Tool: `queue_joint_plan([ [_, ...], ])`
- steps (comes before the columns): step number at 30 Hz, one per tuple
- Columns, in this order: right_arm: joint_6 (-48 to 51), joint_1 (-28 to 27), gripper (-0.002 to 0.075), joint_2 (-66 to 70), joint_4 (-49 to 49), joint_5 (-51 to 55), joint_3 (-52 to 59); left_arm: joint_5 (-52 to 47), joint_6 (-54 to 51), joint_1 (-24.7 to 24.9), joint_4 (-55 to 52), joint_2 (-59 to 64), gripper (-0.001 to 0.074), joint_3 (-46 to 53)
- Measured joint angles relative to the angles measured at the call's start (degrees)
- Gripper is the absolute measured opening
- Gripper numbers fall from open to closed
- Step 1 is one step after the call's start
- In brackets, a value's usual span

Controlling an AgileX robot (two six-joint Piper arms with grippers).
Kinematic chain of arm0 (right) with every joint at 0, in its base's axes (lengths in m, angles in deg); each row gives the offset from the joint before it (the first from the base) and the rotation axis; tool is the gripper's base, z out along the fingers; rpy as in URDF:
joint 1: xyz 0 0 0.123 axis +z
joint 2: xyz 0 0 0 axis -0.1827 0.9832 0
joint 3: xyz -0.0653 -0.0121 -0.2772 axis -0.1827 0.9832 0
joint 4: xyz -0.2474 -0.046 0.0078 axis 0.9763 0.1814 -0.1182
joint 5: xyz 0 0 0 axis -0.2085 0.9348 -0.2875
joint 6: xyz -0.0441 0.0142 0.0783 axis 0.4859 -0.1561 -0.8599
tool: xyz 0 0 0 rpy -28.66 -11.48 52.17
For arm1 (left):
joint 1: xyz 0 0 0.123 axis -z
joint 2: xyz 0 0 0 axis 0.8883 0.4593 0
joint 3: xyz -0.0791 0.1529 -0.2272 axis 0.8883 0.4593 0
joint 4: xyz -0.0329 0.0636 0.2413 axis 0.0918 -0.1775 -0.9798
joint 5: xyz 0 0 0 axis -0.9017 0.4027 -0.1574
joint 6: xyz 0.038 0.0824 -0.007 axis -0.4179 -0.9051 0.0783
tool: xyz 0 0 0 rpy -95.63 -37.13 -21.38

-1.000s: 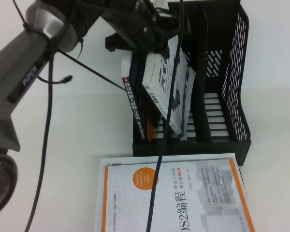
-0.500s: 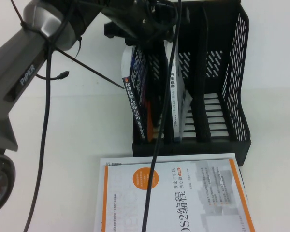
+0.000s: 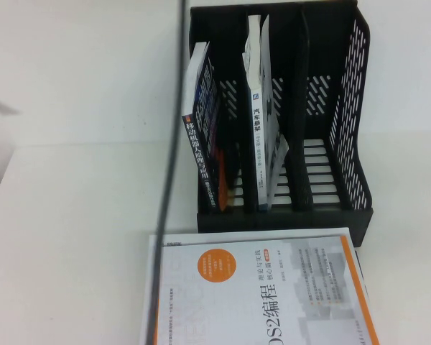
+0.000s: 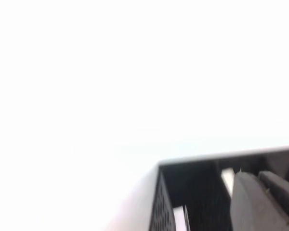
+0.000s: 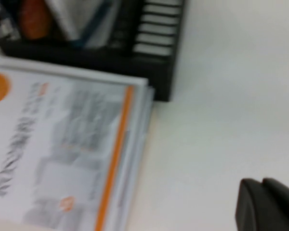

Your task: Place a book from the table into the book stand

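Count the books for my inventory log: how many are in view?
3. The dark blue-red book leans in the book stand's left slot, the white car-suspension book stands in the middle slot, and the orange-bordered book lies on the table. More could be hidden.

Black cable; dark grey rounded left hand, right hand.

High view overlooks book stand; wrist views close, sharing it.

White table: black book stand at far side, orange-bordered white book flat at near edge.
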Motion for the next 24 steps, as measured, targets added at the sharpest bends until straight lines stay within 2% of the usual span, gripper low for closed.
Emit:
queue_joint_plan([
  [4, 2.7, 0.0, -0.0004, -6.0, -6.2, -5.1, 8.3, 0.4, -1.5, -0.1, -0.8, -6.4, 0.0001, 1.7],
  [7, 3.0, 0.0, -0.0004, -9.9, -7.6, -8.1, 14.4, 3.3, -1.7, -0.1, -1.0, -11.8, 0.0001, 8.0],
  [12, 3.0, 0.0, -0.0004, -14.3, -7.7, -11.5, 21.1, 14.7, -2.0, -0.1, -1.0, -23.3, 0.0001, 29.3],
  [19, 3.0, 0.0, -0.0004, -15.2, -7.8, -11.8, 22.3, 36.5, -2.2, -0.2, -1.1, -40.0, 0.0000, 64.0],
  [24, 3.1, 0.0, -0.0004, -15.2, -7.8, -11.0, 22.3, 45.9, -2.2, -0.2, -1.1, -45.5, 0.0000, 78.8],
])
